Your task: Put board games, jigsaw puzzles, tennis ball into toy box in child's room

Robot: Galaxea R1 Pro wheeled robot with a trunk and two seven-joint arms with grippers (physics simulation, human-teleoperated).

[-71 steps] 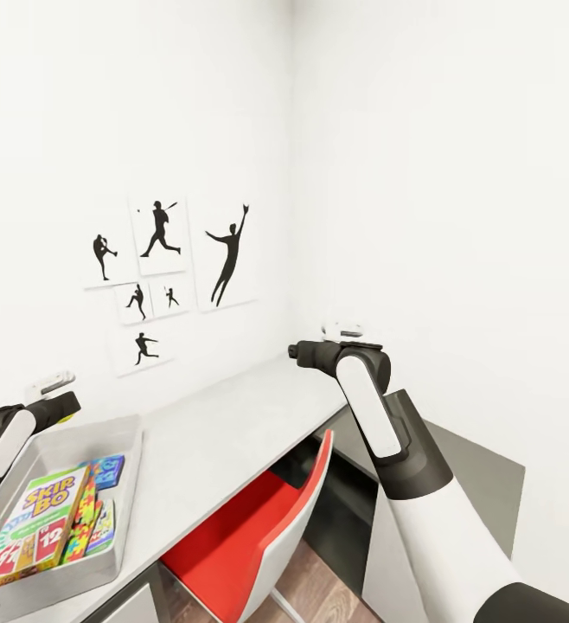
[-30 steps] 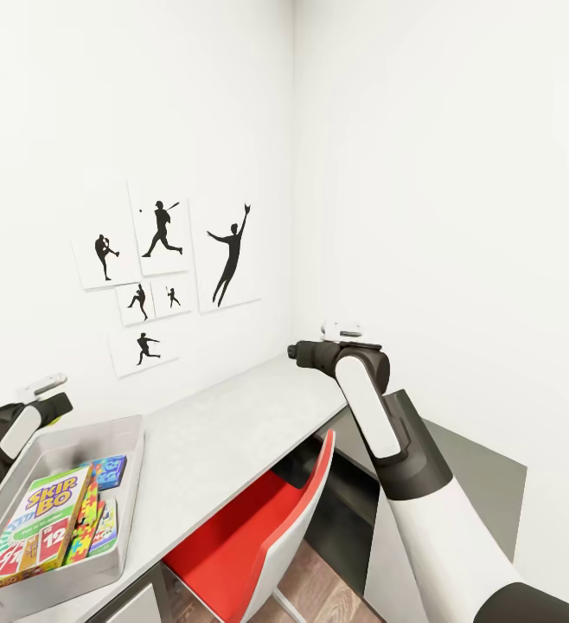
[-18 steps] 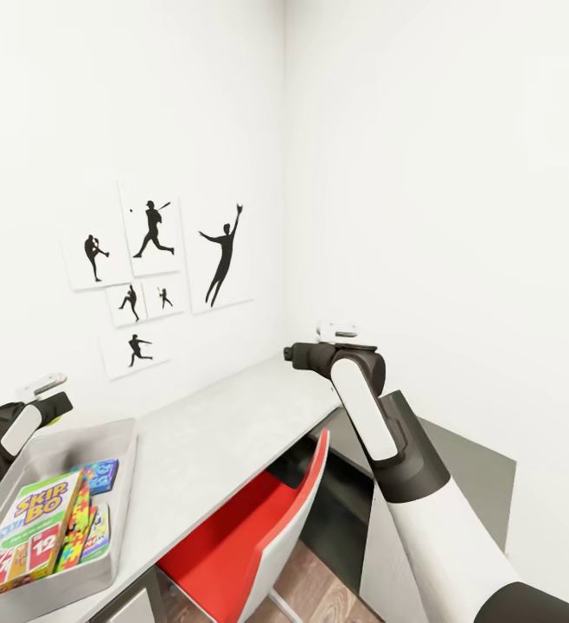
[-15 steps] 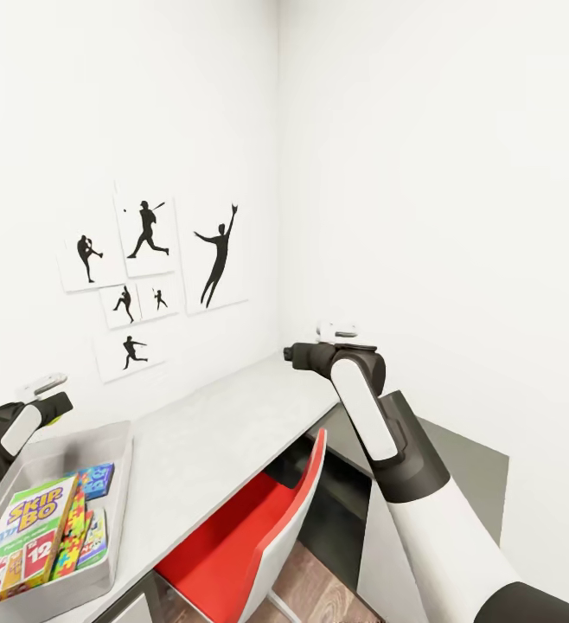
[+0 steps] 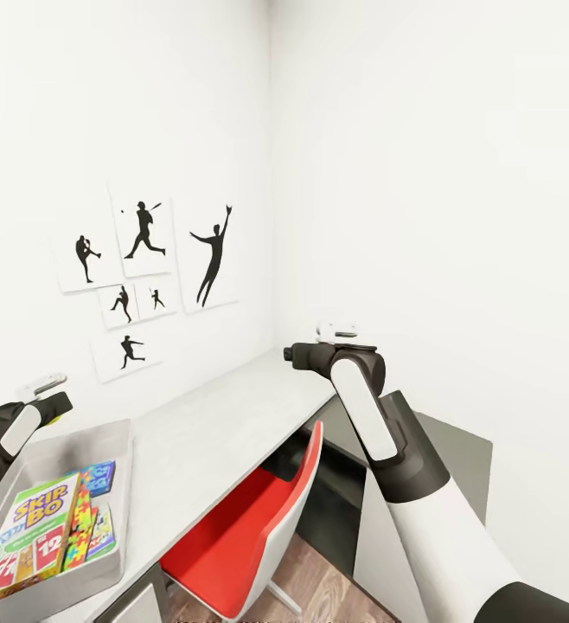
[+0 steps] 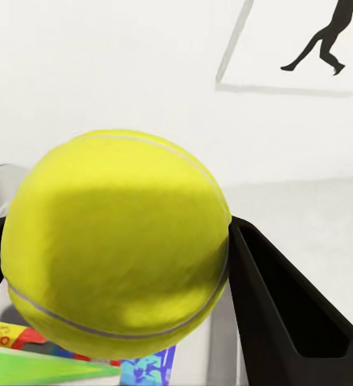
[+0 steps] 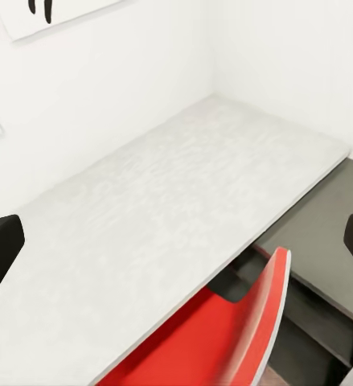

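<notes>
The grey toy box (image 5: 122,450) sits on the white table (image 5: 224,415) at the lower left of the head view. Inside it lie the orange-green Skip-Bo board game (image 5: 29,528), a blue board game (image 5: 101,476), a colourful jigsaw puzzle (image 5: 80,519) and another printed box (image 5: 103,533). My left gripper (image 5: 51,403) hovers over the box's far left rim, shut on the yellow-green tennis ball (image 6: 116,253), with a black finger (image 6: 285,314) against its side. My right gripper (image 7: 176,241) is open and holds nothing, above the bare desktop (image 7: 176,209) near the corner.
A red chair (image 5: 250,536) is tucked under the table, right of the toy box. Baseball silhouette posters (image 5: 146,268) hang on the wall behind. The desk's dark lower section (image 5: 457,459) runs along the right wall, behind my right arm (image 5: 380,433).
The camera has turned, so posters, table and toy box have slid left in the picture. My left gripper sits slightly lower with the ball; the right arm holds its pose.
</notes>
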